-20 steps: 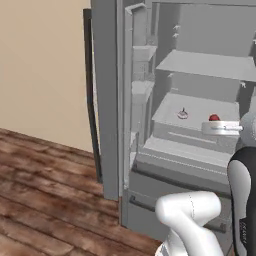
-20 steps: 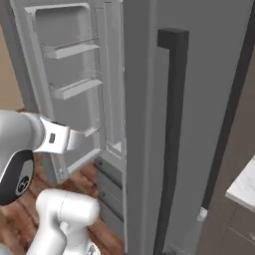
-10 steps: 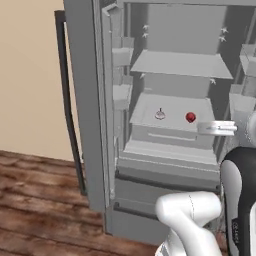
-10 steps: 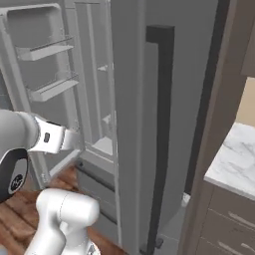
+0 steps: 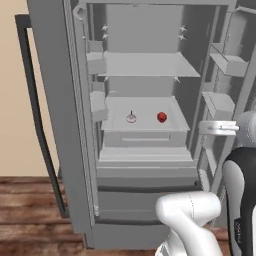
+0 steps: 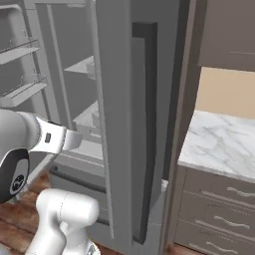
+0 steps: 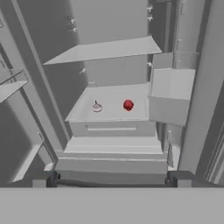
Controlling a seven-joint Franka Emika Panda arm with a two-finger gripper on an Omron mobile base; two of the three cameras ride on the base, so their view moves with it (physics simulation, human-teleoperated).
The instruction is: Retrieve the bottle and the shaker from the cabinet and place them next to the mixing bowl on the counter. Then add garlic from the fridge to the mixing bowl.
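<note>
Your base has swung round to face the open fridge squarely; gripper fingers apart and empty, garlic waits mid-shelf beside a red item, ready for reaching.

I see the white arm rising from the base with its elbow bent, forearm reaching forward at about mid-height, wrist held roughly level. My gripper is empty, with the two dark fingertips standing far apart at the bottom of the hand view, nothing between them. In the left base view the hand end shows as a pale wrist segment pointing left.
</note>
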